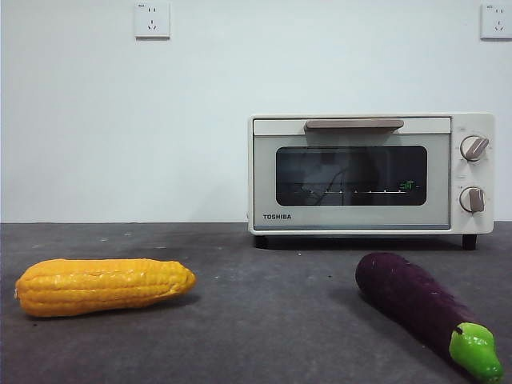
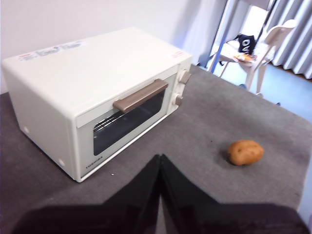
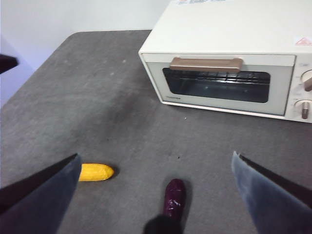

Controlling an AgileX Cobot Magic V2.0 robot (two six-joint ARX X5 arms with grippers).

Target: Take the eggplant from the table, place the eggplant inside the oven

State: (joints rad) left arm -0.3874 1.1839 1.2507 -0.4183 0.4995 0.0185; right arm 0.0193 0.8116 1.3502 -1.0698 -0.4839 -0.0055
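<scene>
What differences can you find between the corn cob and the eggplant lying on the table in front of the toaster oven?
The corn cob is yellow-orange with a kernelled surface; the eggplant is dark purple with a bright green stem cap. In the front view the corn cob lies broadside, while the eggplant angles toward the camera, cap nearest. Both lie flat on the grey table, untouched by any gripper.

Background of the scene: a plain white wall (image 1: 120, 128) fills the upper part of the front view, with one white power socket (image 1: 152, 20) at the upper left and a second socket (image 1: 496, 20) at the upper right corner. In the upper right of the left wrist view, a pale chair (image 2: 265, 46) carrying a dark item stands on a light bluish floor (image 2: 287, 92), before grey curtains (image 2: 297, 34). Bright daylight enters between the curtains.
</scene>
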